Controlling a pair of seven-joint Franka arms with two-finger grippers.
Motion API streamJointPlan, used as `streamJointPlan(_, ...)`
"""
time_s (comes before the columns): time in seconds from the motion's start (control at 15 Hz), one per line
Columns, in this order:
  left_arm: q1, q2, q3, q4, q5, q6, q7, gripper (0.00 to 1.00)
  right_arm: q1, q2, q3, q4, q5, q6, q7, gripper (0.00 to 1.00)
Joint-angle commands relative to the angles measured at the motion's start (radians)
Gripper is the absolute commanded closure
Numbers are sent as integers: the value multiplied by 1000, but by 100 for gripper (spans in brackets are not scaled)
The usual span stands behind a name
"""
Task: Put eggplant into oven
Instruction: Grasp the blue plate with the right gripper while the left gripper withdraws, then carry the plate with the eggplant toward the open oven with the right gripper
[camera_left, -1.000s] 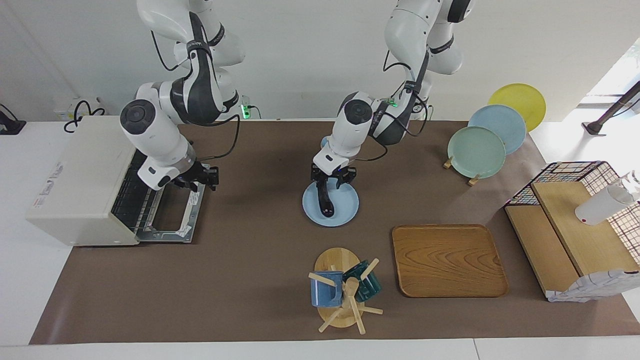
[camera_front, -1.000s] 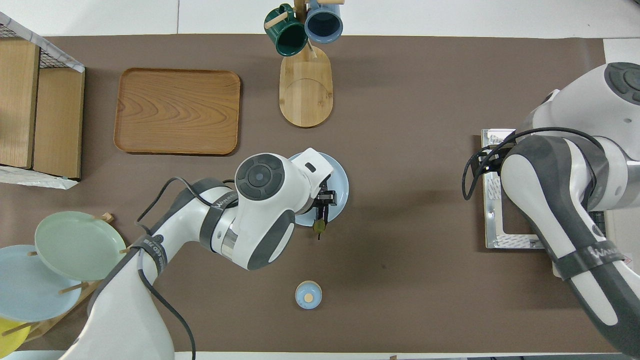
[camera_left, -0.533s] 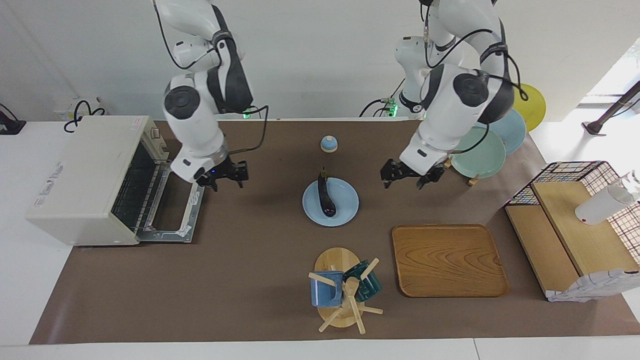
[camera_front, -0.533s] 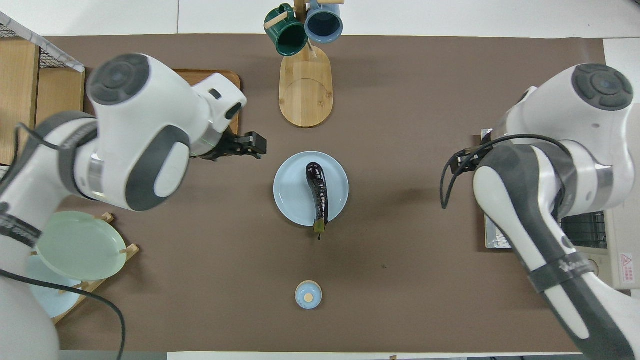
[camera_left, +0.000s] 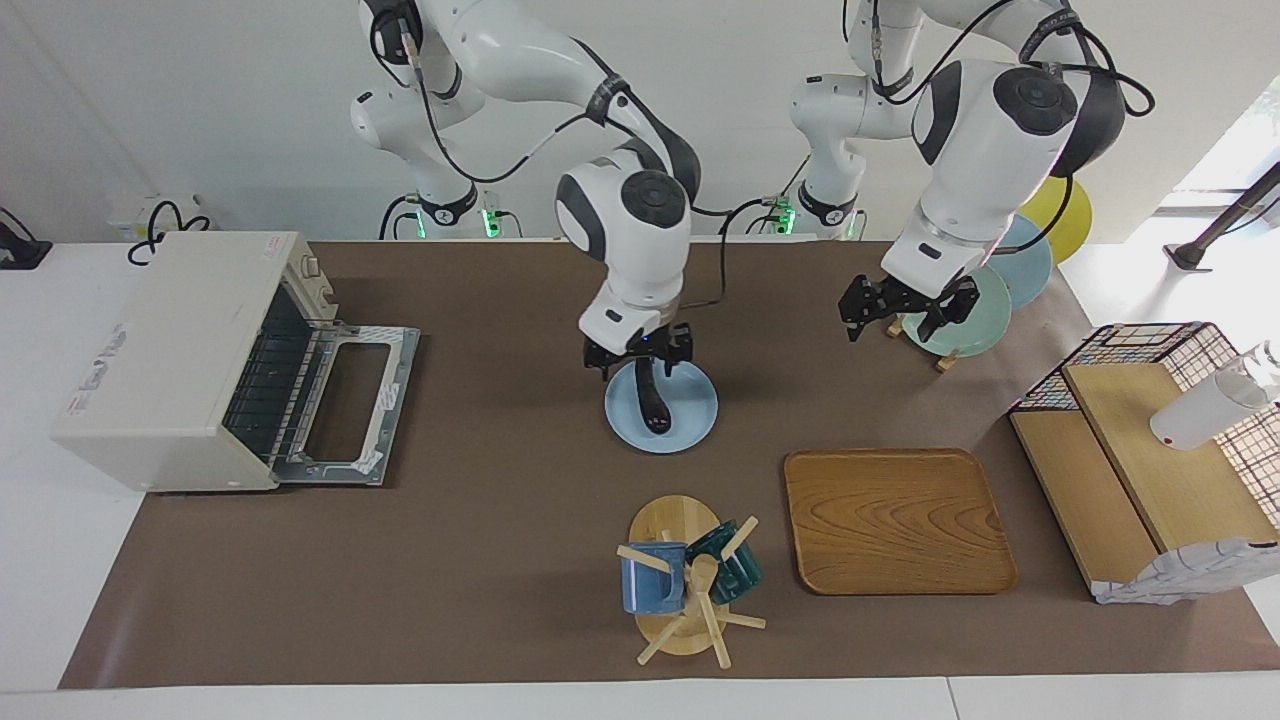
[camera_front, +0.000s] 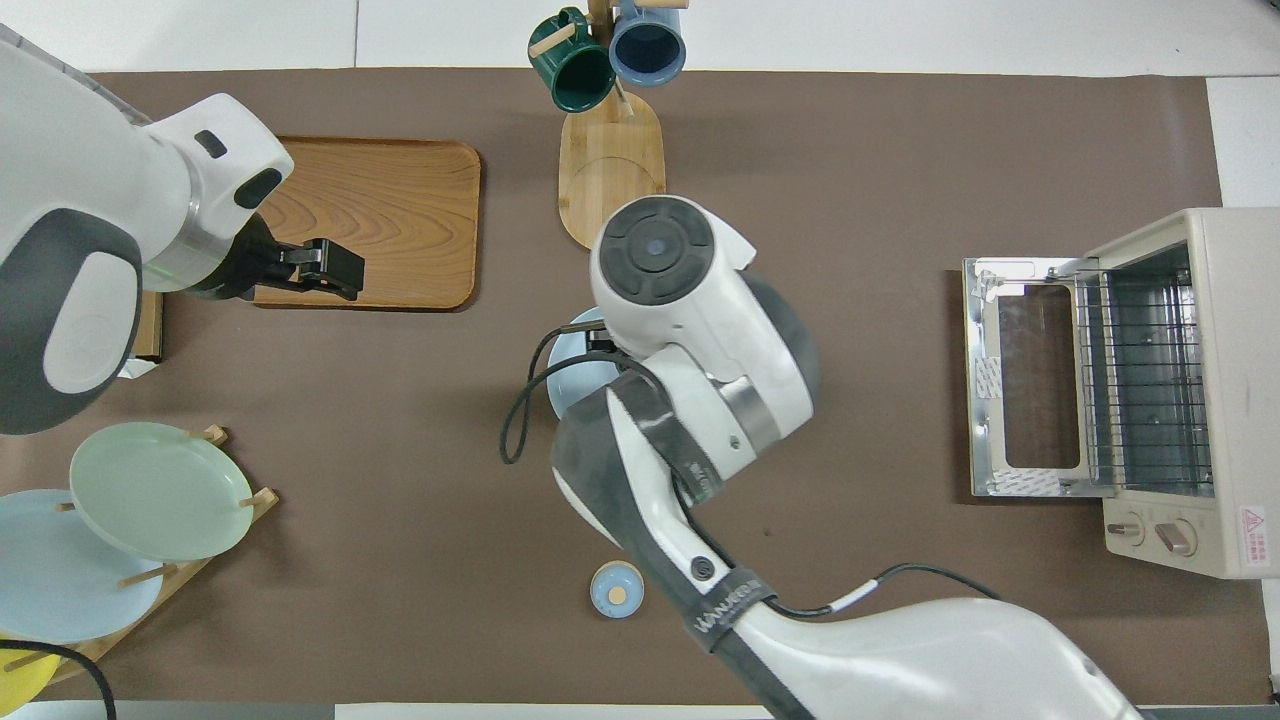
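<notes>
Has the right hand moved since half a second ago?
Yes. The right hand has left its place by the oven door and now sits over the eggplant on the blue plate.

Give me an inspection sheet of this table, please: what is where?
Surface: brown mat, flat, no spills seen.
Job's things: eggplant lies on a blue plate; oven stands at the right arm's end of the table, door open.
Clutter: mug rack, wooden tray, plate rack, wire basket, small blue lid.
Pincers: right pincer open, down at the eggplant's stem end; left pincer open, raised near the wooden tray.
Cables: black cable loops off the right arm.
Surroundings: white wall; a black stand and a black cabled device at the sides.
</notes>
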Motion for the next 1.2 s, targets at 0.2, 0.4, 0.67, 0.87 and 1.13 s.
streamJointPlan(0.2, 12, -87, -9, -75, 12, -44, 8, 0, 87, 35, 2, -3, -2, 78, 89, 0)
streamJointPlan(0.4, 28, -69, -9, 6, 12, -122, 11, 0, 133, 69, 2, -21, -18, 159, 115, 0)
streamJointPlan(0.67, 52, -52, -9, 43, -11, -184, 17, 0, 138, 73, 2, -100, -39, 235, 101, 21)
streamJointPlan(0.87, 63, -61, -7, 12, -14, -175, 51, 0, 138, 72, 2, -109, -41, 236, 101, 41)
streamJointPlan(1.13, 63, -52, -6, 24, -51, -158, 49, 0, 141, 60, 3, -176, -41, 322, 101, 81)
